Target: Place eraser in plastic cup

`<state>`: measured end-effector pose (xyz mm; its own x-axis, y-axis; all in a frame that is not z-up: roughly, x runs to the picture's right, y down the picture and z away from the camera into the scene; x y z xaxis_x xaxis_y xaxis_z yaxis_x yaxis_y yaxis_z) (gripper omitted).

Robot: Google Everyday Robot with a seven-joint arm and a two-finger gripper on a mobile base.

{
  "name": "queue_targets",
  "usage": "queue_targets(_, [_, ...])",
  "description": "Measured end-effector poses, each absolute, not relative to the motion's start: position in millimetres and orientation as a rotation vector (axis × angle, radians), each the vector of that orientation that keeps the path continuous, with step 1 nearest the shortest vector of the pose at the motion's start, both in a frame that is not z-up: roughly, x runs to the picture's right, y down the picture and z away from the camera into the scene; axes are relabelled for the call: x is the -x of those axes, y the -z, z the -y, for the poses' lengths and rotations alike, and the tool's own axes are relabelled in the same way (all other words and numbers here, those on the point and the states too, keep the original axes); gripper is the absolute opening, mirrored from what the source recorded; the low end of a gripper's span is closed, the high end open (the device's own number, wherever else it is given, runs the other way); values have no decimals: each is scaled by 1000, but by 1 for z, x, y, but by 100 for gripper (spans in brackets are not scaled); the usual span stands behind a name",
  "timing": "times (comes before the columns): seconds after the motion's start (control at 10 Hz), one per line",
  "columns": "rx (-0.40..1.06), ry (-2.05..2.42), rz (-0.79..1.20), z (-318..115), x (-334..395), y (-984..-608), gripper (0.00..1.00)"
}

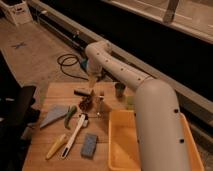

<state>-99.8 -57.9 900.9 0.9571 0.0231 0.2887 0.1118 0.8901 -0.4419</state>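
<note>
The arm reaches over the table (54,94), and the gripper (92,82) hangs near its far edge, fingers spread, holding nothing. The eraser (81,92) lies flat on the wood just below the gripper. The plastic cup (129,101) stands off to the right, near the yellow bin (124,146).

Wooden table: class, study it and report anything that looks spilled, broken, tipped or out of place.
Nothing stands out. The eraser lies flat on the table, the gripper hangs open close above it, and the dark cup stands upright. Nothing looks spilled or broken.
</note>
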Motion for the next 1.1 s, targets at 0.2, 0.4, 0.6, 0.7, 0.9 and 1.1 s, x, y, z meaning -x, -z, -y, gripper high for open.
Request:
queue_targets(0.2, [476,54,293,46,136,-915,65])
queue_targets(0.4, [470,78,287,32,160,-926,65])
queue_targets(0.6, [461,82,282,31,159,-929,65])
queue_targets(0.7, [461,82,283,31,159,-929,65])
queue_targets(0.9, [464,79,286,31,160,-929,65])
queue_targets(1.1, [475,45,298,27,162,-939,65])
